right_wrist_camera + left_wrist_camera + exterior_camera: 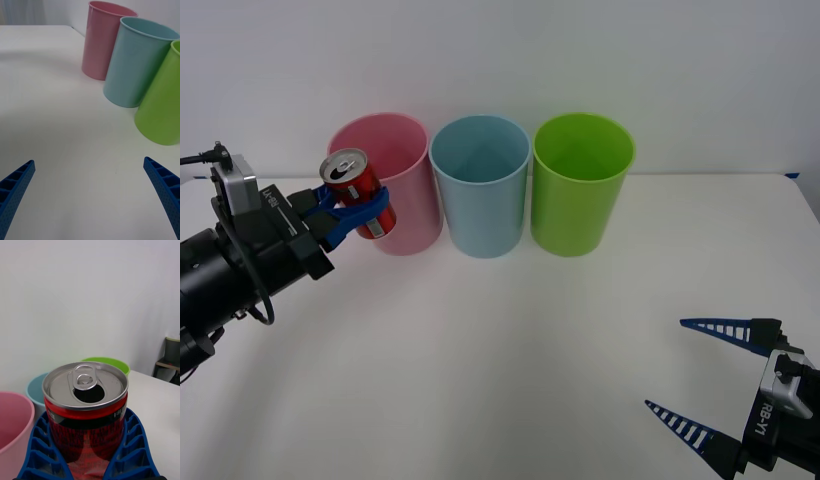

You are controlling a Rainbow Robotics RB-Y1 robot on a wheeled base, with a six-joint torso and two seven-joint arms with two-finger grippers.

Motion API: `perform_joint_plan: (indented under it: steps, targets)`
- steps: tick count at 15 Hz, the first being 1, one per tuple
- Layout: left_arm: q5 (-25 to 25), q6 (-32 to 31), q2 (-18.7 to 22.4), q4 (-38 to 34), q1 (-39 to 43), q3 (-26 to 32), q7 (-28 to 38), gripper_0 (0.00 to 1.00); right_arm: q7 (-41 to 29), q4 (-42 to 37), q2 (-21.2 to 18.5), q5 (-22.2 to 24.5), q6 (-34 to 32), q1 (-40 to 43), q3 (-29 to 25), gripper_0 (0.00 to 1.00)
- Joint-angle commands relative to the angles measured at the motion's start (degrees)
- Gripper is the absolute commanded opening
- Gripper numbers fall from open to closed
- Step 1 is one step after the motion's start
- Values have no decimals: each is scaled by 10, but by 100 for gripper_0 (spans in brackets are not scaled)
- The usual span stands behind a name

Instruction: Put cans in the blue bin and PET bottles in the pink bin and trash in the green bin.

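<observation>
Gripping the red can (pixel 357 193), opened tab upward, the left pincer (pixel 358 215) holds it in the air near the pink bin; blue bin (pixel 480 186) and green bin (pixel 581 184) stand beside. Right pincer (pixel 700 380), marked RB-Y1, rests spread wide over the white surface (pixel 510 360).

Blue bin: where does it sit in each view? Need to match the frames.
Front view: blue bin stands mid-row at the back of the table.
Right wrist view: blue bin stands between its neighbours.
Left wrist view: its rim peeks out behind the can.
Shared landmark: the pink bin, right beside it.
</observation>
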Motion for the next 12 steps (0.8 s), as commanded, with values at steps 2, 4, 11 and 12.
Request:
perform_joint_plan:
  steps: [2, 4, 11, 12]
  targets:
    - [6, 60, 4, 0, -46, -28, 18, 0, 0, 0, 0, 0, 0, 0, 0, 100]
    - [11, 90, 8, 0, -69, -38, 29, 0, 0, 0, 0, 0, 0, 0, 0, 100]
    - [14, 222, 40, 4, -148, -117, 68, 0, 0, 0, 0, 0, 0, 0, 0, 100]
    - [14, 238, 51, 10, -161, -132, 76, 0, 0, 0, 0, 0, 0, 0, 0, 100]
